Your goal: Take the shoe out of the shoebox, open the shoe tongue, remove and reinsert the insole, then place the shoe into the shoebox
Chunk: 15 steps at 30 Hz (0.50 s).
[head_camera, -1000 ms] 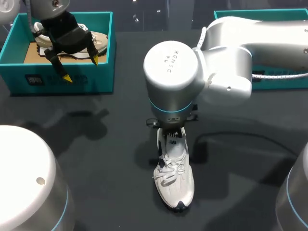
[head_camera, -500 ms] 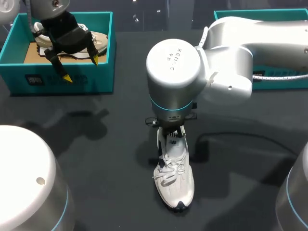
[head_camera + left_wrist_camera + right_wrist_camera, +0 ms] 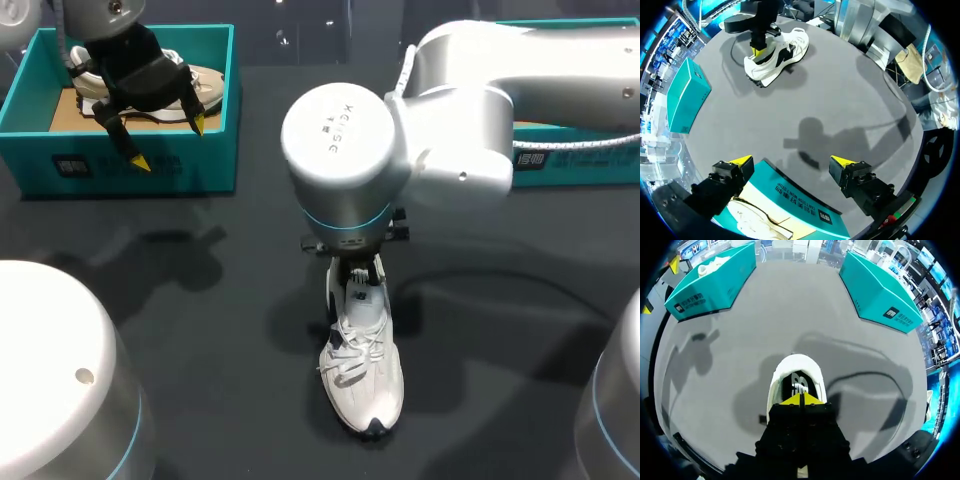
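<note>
A white shoe (image 3: 362,378) stands on the dark table, toe toward the near edge; the left wrist view shows this shoe (image 3: 776,54) far ahead. My right gripper (image 3: 357,282) is down at the shoe's opening. In the right wrist view its yellow tips (image 3: 801,399) are pressed together over the front of the opening, with the black insole (image 3: 799,384) showing ahead; whether anything is pinched I cannot tell. My left gripper (image 3: 168,140) hangs open over the front wall of the teal shoebox (image 3: 150,165), holding nothing (image 3: 791,161).
A second white shoe (image 3: 205,85) lies inside the left shoebox (image 3: 805,207). Another teal box (image 3: 575,160) stands at the back right, partly hidden by my right arm (image 3: 450,120); that box (image 3: 880,292) also shows in the right wrist view.
My right arm's upper body has shifted a little to the left over the shoe. The shoe and my left arm have stayed put.
</note>
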Each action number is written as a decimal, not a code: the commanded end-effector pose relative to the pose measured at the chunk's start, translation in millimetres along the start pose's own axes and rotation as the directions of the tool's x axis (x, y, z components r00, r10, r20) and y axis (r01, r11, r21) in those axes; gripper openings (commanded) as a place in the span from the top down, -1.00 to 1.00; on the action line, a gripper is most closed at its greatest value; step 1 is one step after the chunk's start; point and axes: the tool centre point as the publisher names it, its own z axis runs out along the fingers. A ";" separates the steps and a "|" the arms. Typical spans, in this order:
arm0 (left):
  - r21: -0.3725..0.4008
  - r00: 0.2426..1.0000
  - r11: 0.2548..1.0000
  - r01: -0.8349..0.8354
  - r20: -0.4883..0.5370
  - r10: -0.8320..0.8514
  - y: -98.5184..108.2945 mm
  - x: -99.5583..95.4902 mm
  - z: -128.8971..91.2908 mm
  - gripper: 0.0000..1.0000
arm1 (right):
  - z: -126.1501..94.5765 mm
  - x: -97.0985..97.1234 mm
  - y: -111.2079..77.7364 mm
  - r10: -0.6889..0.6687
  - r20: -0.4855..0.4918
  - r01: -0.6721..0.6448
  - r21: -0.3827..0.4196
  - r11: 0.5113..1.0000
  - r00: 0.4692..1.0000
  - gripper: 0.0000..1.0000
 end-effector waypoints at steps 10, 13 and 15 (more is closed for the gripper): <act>-0.002 1.000 1.000 -0.001 -0.001 0.001 -0.1 0.2 -0.4 -1.00 | 18.9 28.1 5.0 -0.003 0.162 0.010 -0.039 0.999 0.987 1.00; -0.002 1.000 1.000 -0.001 -0.001 0.001 -0.1 0.2 -0.4 -1.00 | 21.0 27.4 1.1 0.002 0.201 0.001 -0.015 1.000 0.980 1.00; -0.002 1.000 1.000 -0.001 -0.001 0.001 -0.1 0.2 -0.4 -1.00 | 23.1 23.9 -9.6 0.011 0.230 -0.011 -0.001 1.000 0.973 1.00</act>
